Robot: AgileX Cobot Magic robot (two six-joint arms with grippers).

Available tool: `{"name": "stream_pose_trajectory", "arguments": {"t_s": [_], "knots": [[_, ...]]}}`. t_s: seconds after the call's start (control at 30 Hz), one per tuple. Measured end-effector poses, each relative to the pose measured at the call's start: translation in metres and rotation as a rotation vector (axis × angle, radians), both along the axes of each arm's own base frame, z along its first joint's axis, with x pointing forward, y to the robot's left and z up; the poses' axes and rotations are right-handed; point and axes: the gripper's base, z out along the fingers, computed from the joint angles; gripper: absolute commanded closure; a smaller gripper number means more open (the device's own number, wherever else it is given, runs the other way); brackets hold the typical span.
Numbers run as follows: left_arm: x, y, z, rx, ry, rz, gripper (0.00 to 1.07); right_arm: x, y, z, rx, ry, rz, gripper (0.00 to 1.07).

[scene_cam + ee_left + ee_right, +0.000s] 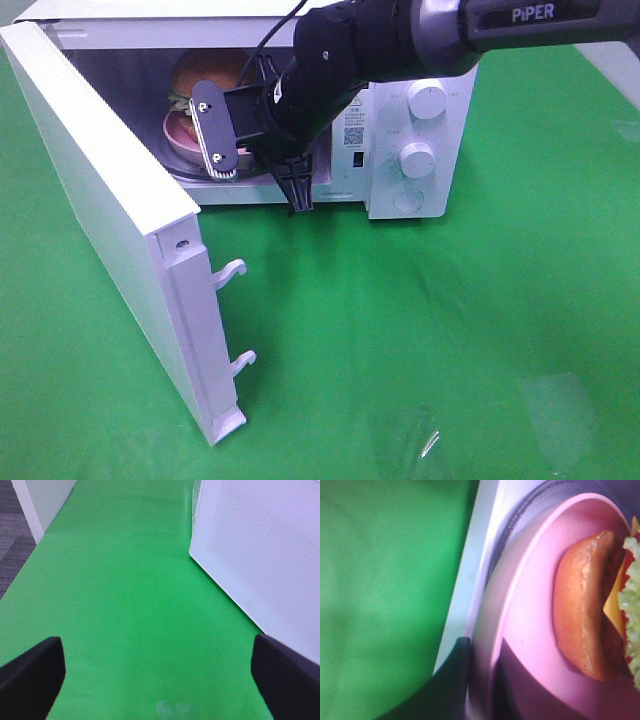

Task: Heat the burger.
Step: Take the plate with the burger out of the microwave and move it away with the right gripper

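Right claw (262, 170) at microwave (420, 150) mouth, near plated burger (205, 72).

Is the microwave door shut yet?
No, the microwave door stands wide open, with the burger on its pink plate inside.

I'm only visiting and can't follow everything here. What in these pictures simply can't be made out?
- Burger: high view, the right arm covers most of it; right wrist view cuts it off at the edge.
- Plate: high view, mostly behind the right gripper.
- Whether those jaws grip the plate: contact not visible.
- Microwave dial markings: too small.
- Left gripper: wrist view shows only dark fingers at the corners.
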Motion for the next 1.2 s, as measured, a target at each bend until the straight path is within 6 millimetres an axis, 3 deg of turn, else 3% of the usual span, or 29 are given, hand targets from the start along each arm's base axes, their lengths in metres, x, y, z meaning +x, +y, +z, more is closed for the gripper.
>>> {"name": "stream_pose_trajectory", "arguments": {"t_s": [0.3,0.6,1.2], "knots": [[0.000,0.000,0.000,0.000,0.000,0.000,0.11,-0.013,-0.014,-0.006,-0.009,-0.022,0.048,1.07],[0.000,0.000,0.000,0.000,0.000,0.000,0.11,-0.025,-0.023,0.001,0.051,-0.100,0.050,1.07],[0.000,0.000,0.000,0.000,0.000,0.000,0.12,-0.059,-0.048,-0.003,-0.002,-0.115,0.097,1.07]]}}
